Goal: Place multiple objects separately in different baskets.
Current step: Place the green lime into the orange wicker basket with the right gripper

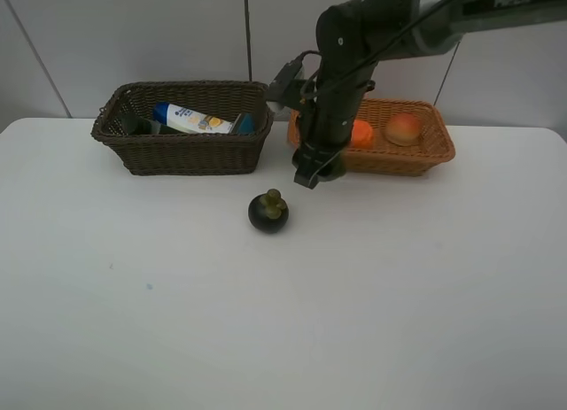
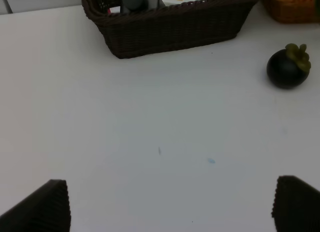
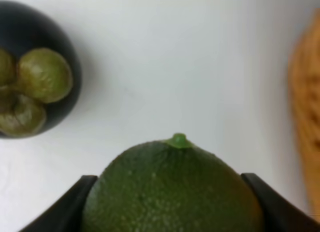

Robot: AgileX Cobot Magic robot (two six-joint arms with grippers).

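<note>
Between the two baskets, our right tool (image 1: 309, 173) was clamped on the green citrus (image 3: 172, 189), above the worktop (image 1: 283, 321). We judged it needed lifting clear of the orange basket (image 1: 425, 153) rim before release beside the orange (image 1: 361, 133) and peach (image 1: 402, 127). Right arm reached down steeply; left tool (image 2: 170, 204) gaped, empty. Mangosteen (image 1: 267, 211) sat on the worktop.

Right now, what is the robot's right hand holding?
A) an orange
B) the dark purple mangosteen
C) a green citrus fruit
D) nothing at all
C: the right wrist view shows the green citrus squeezed between the right gripper's fingers, while the mangosteen sits alone on the table and the orange lies in the tan basket.
</note>
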